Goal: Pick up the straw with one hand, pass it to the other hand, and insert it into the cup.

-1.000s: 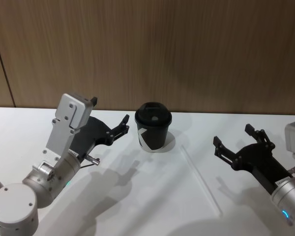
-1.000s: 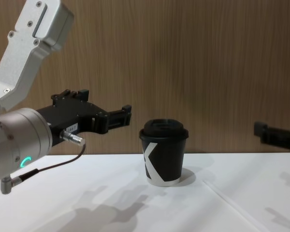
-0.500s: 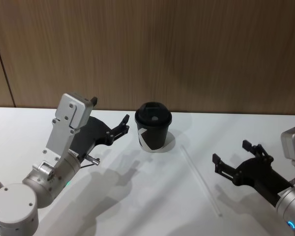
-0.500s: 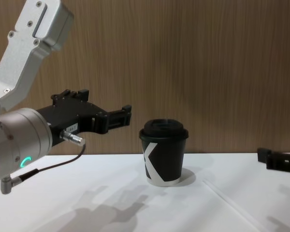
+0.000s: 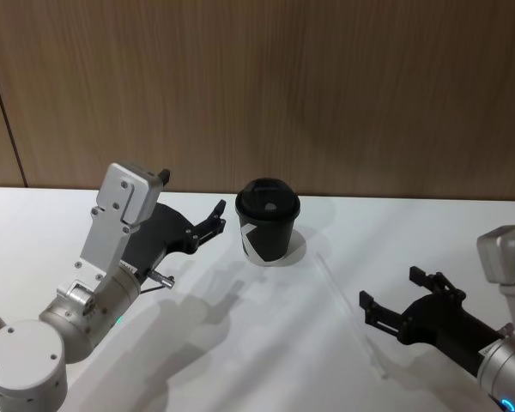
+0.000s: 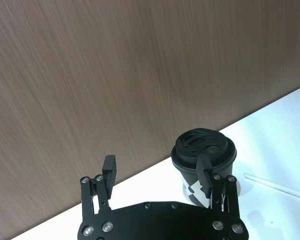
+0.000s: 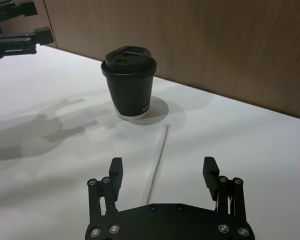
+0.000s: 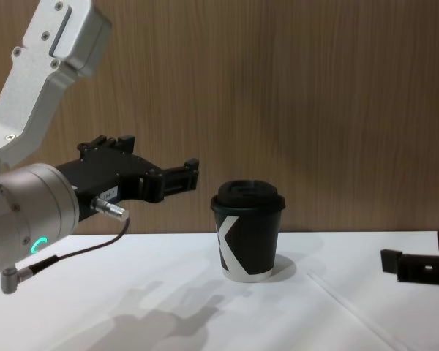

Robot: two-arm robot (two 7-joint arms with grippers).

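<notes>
The white straw (image 5: 336, 292) lies flat on the white table, to the right of the black lidded cup (image 5: 268, 221). My right gripper (image 5: 390, 287) is open and low just right of the straw's near part, its two fingers straddling the straw (image 7: 157, 162) in the right wrist view, where the gripper (image 7: 163, 169) holds nothing. The cup (image 7: 130, 82) stands upright beyond the straw's far end. My left gripper (image 5: 216, 219), with its silver wrist, hovers open just left of the cup (image 6: 205, 155) and holds nothing.
A brown wood-panel wall (image 5: 326, 86) runs along the table's far edge right behind the cup. The white tabletop (image 5: 266, 343) stretches between the two arms. The left arm's silver elbow (image 5: 124, 202) rises above the table on the left.
My right gripper has come down and moved left toward the straw, now just right of its near part. The left arm, the cup and the straw have not moved.
</notes>
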